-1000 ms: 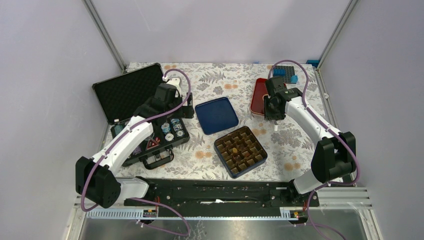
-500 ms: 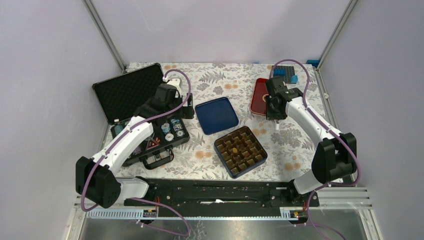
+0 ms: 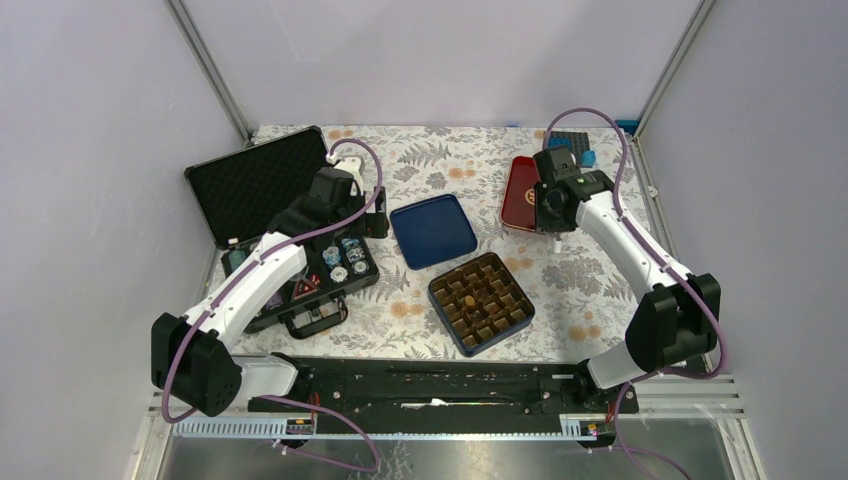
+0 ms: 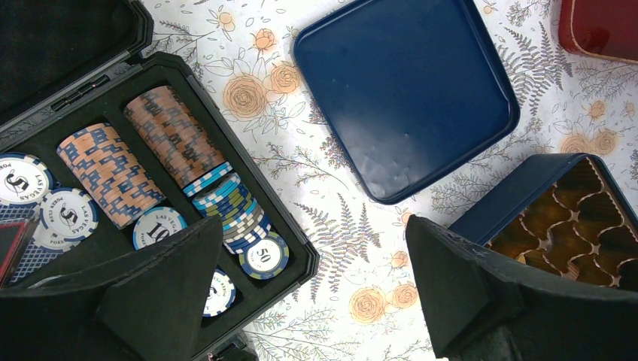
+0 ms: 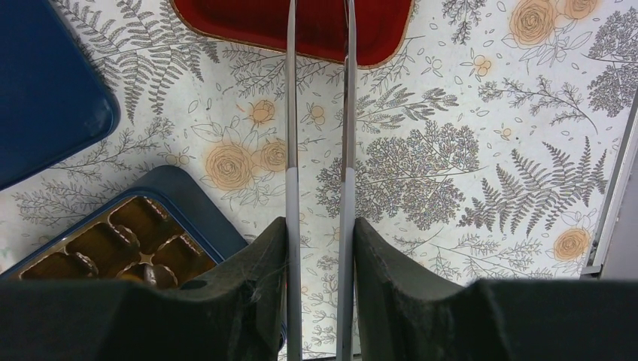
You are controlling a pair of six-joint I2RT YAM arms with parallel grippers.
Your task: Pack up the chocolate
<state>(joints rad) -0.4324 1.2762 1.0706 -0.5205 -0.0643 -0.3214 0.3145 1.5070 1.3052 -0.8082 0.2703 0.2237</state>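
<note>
The chocolate shows as dark lumps (image 5: 156, 275) in a few cells of the brown grid insert inside the blue box (image 3: 481, 302), which also shows in the right wrist view (image 5: 177, 197) and the left wrist view (image 4: 519, 197). My right gripper (image 3: 553, 217) (image 5: 320, 226) is shut on metal tongs (image 5: 292, 113). The tongs' two arms stand apart and reach over the near rim of the red tray (image 3: 517, 190) (image 5: 376, 30); their tips are out of view. My left gripper (image 3: 362, 224) (image 4: 316, 241) is open and empty above the right edge of the poker case.
An open black poker chip case (image 3: 262, 190) (image 4: 113, 75) with stacked chips lies at the left. The blue lid (image 3: 432, 230) (image 4: 406, 90) lies between the case and the red tray. Blue and black building blocks (image 3: 572, 147) sit at the far right corner.
My right arm has risen a little, keeping the tongs at the near rim of the red tray. The left arm has not moved.
</note>
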